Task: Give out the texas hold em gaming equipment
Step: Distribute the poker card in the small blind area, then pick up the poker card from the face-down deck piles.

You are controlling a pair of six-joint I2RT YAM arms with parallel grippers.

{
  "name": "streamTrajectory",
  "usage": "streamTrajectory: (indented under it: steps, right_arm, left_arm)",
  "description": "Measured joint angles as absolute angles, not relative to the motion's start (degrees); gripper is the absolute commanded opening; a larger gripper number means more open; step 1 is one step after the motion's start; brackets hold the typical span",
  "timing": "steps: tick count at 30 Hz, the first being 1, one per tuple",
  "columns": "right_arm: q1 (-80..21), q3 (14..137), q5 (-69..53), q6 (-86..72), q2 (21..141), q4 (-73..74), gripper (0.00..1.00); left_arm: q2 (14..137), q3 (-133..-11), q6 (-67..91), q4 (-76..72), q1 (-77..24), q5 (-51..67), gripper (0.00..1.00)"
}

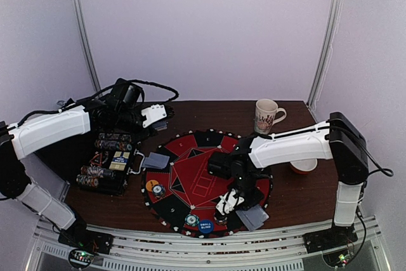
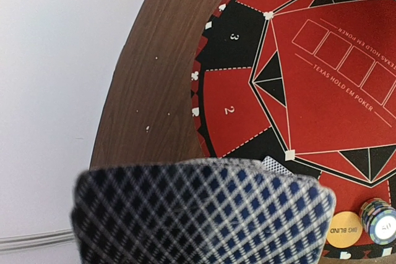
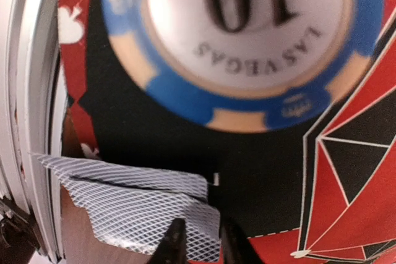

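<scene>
My left gripper (image 1: 155,115) hovers over the table's back left and is shut on a deck of blue-checked cards (image 2: 198,214), which hides its fingers in the left wrist view. My right gripper (image 1: 228,204) is low over the front of the round red-and-black poker mat (image 1: 196,176). Its dark fingertips (image 3: 175,245) stand a small gap apart over the corner of two grey-backed cards (image 3: 136,208), also seen in the top view (image 1: 254,217). A blue "10" chip (image 3: 247,35) lies just beyond. Two more cards (image 1: 155,160) lie at the mat's left edge.
An orange big blind button (image 2: 343,230) and a chip stack (image 2: 378,219) sit on the mat's left. A chip (image 1: 192,220) and a blue small blind button (image 1: 205,225) sit at its front. An open chip case (image 1: 104,163) stands left, a mug (image 1: 265,116) behind, a bowl (image 1: 303,165) right.
</scene>
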State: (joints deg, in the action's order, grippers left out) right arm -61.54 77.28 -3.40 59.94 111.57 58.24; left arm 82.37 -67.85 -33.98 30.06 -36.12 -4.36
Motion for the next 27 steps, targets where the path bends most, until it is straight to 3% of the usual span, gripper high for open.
streamTrajectory:
  steps: [2,5,8,9,14,20,24,27]
  right_arm:
    - [-61.5,77.3,-3.1,59.1,111.6,57.8,0.39]
    - [-61.4,77.3,-3.0,57.8,111.4,57.1,0.6]
    - [-61.1,77.3,-2.8,56.7,110.1,56.5,0.94]
    - [-60.9,77.3,-2.8,56.5,109.2,56.0,0.99]
    - [-58.5,78.0,-1.2,54.8,101.2,52.6,1.0]
    - [-53.9,76.8,9.4,51.9,88.9,41.4,1.0]
    - [-50.5,74.0,15.4,36.4,82.4,22.9,1.0]
    - [-44.7,75.2,7.0,18.1,81.4,11.4,1.0]
  left_arm:
    - [82.4,-67.9,-34.0,30.1,-36.1,-4.4,0.42]
    - [82.4,-67.9,-34.0,30.1,-36.1,-4.4,0.42]
    - [82.4,-67.9,-34.0,30.1,-36.1,-4.4,0.42]
    - [82.4,-67.9,-34.0,30.1,-36.1,-4.4,0.42]
    - [82.4,-67.9,-34.0,30.1,-36.1,-4.3,0.42]
    - [82.4,-67.9,-34.0,30.1,-36.1,-4.3,0.42]
    - [82.4,-67.9,-34.0,30.1,-36.1,-4.1,0.42]
    - [82.3,-67.9,-34.0,30.1,-36.1,-3.5,0.43]
